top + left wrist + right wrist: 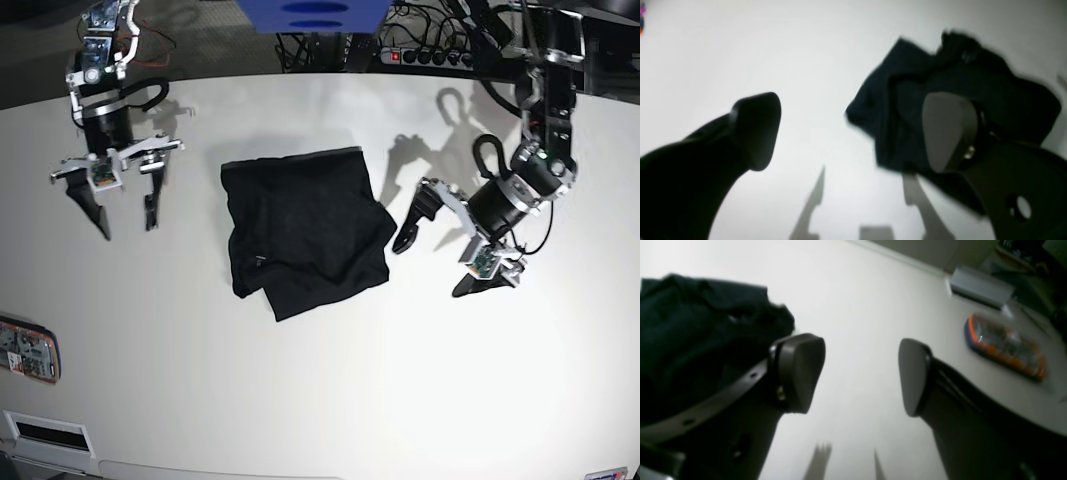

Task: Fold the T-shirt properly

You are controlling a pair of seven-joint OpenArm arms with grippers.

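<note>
The black T-shirt [305, 230] lies bunched and partly folded in the middle of the white table [330, 390]. My left gripper [438, 262] hangs just right of it, open wide and holding nothing. In the left wrist view the T-shirt [903, 100] lies beyond the gripper [853, 133], partly hidden by the right-hand finger [950, 130]. My right gripper [127, 227] stands open well to the left of the cloth, fingers pointing down. In the right wrist view the T-shirt [690, 333] shows behind the left finger [803, 373], and bare table lies between the fingers of the gripper [857, 376].
An orange-edged flat object [28, 350] [1005, 346] lies at the table's near left edge, with a white box [45, 432] [980, 286] beside it. A blue object [312, 12], a power strip [425, 55] and cables sit beyond the far edge.
</note>
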